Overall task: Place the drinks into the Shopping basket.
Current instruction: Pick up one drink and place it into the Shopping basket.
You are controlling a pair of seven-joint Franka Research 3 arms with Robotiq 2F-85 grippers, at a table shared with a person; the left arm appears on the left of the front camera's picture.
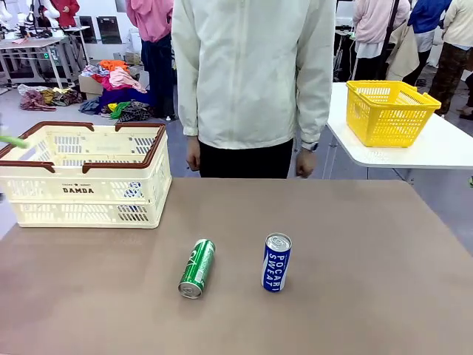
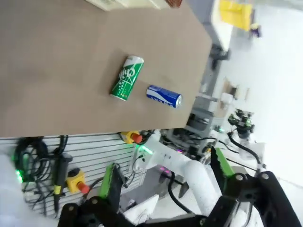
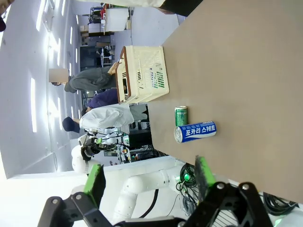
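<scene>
A green can (image 1: pixel 196 268) lies on its side and a blue "POCARI SWEAT" can (image 1: pixel 277 262) stands upright near the middle of the brown table. The cream Shopping basket (image 1: pixel 85 174), with a brown rim and "DAMDA" on its side, stands at the table's far left. Something blue shows through its lattice. In the left wrist view my left gripper (image 2: pixel 165 175) stands open and holds nothing, well back from the green can (image 2: pixel 127 78) and the blue can (image 2: pixel 164 96). My right gripper (image 3: pixel 149 177) is likewise open and holds nothing, off the table's edge from the blue can (image 3: pixel 195 132), green can (image 3: pixel 181 116) and basket (image 3: pixel 142 75).
A person in a pale jacket (image 1: pixel 251 74) stands at the far edge, hands hanging down. A bright yellow basket (image 1: pixel 389 111) sits on a white side table (image 1: pixel 443 148) at the back right. Bare tabletop surrounds both cans.
</scene>
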